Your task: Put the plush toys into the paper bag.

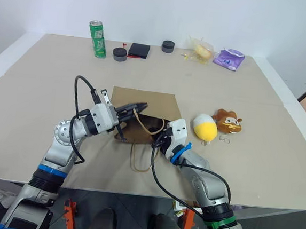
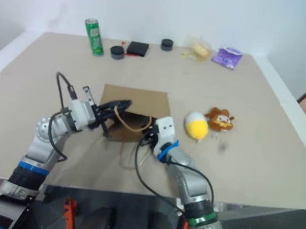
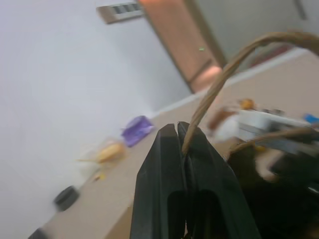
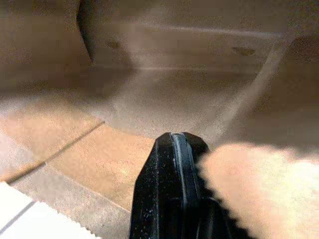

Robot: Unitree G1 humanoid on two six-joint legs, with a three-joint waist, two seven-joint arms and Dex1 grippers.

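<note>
- The left gripper is pinched tight on the bag handle, lifting the mouth open.
- The right gripper is closed, empty, poking inside.
- Both toys lie at the bag's 3 o'clock.
- If the handle slips, the mouth could flop shut.

Beige worktop. Far edge, left to right: green can, dark puck, black box, second puck, clear-wrapped yellow packet, purple packet. Near centre: paper bag lying flat. Right of it: egg plush, then brown plush touching it.
</note>
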